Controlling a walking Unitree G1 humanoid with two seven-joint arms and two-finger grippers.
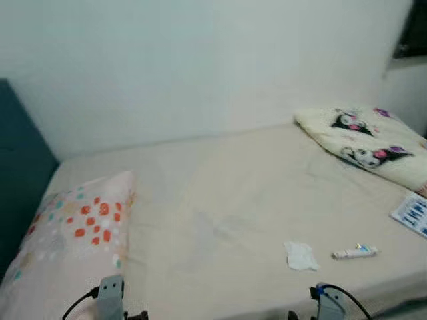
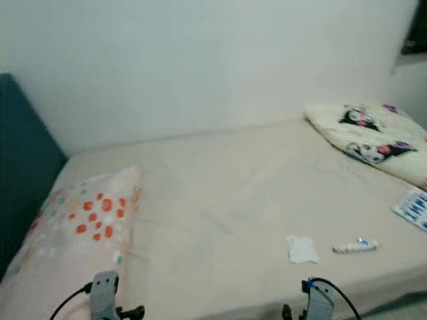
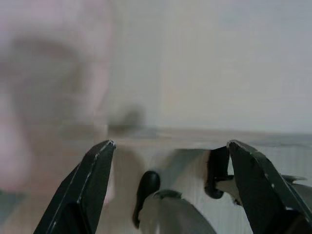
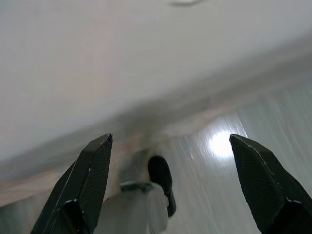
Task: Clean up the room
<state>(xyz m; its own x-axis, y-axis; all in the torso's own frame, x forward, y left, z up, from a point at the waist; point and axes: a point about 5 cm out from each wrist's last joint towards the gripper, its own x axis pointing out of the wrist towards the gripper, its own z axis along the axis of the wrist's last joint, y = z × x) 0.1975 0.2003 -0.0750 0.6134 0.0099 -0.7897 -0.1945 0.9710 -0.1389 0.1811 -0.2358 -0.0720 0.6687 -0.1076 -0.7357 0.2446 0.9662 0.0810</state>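
A cream bed (image 1: 220, 193) lies before me. On it near the front right sit a crumpled white tissue (image 1: 301, 256) and a small white tube (image 1: 355, 252). A blue and white packet (image 1: 412, 213) rests at the right edge. A folded cartoon blanket (image 1: 367, 140) lies at the far right, and a pillow with orange and teal dots (image 1: 77, 230) at the left. Both arms hang low at the bed's front edge. My left gripper (image 3: 168, 146) is open beside the bed's side. My right gripper (image 4: 170, 139) is open too, above the floor and one of my feet.
A dark teal headboard (image 1: 20, 173) stands at the left. A white wall (image 1: 200, 67) runs behind the bed. A dark window frame (image 1: 413, 33) shows at the top right. Pale shiny floor (image 4: 253, 161) lies beneath the bed's edge.
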